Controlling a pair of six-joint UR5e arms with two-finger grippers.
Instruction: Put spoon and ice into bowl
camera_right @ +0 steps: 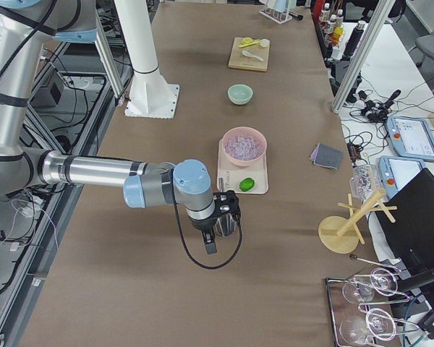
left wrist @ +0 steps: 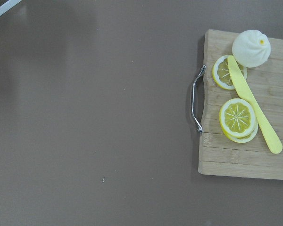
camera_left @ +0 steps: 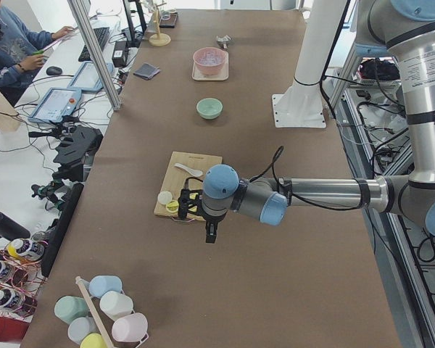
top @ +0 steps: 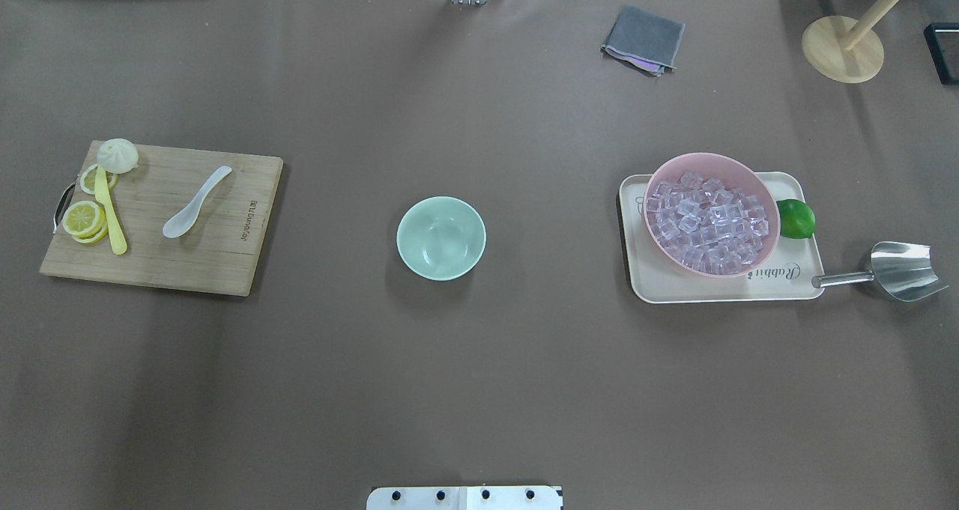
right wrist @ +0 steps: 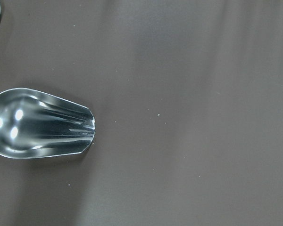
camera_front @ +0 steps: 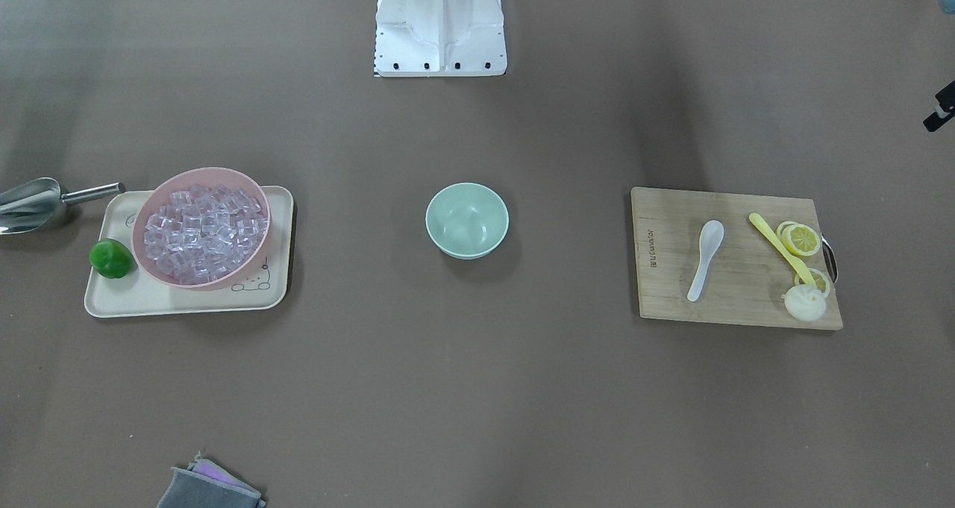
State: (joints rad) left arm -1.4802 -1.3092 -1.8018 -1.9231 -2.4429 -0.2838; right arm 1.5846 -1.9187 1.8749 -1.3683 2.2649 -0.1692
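Note:
The white spoon (camera_front: 705, 258) lies on a wooden cutting board (camera_front: 671, 284); it also shows in the overhead view (top: 196, 202). The empty mint-green bowl (camera_front: 467, 221) stands mid-table, seen overhead too (top: 440, 238). Clear ice cubes (camera_front: 203, 228) fill a pink bowl (top: 704, 156). My left gripper (camera_left: 211, 233) hangs past the board's handle end, over bare table. My right gripper (camera_right: 210, 246) hangs by the metal scoop (right wrist: 37, 123). Both show only in the side views, and both are open.
The board also holds a yellow knife (camera_front: 780, 248), lemon slices (camera_front: 800, 239) and a bun (camera_front: 806, 303). The pink bowl and a lime (camera_front: 112, 259) sit on a cream tray (camera_front: 186, 303). A grey cloth (top: 643, 40) and a wooden stand (top: 843, 49) lie at the far edge.

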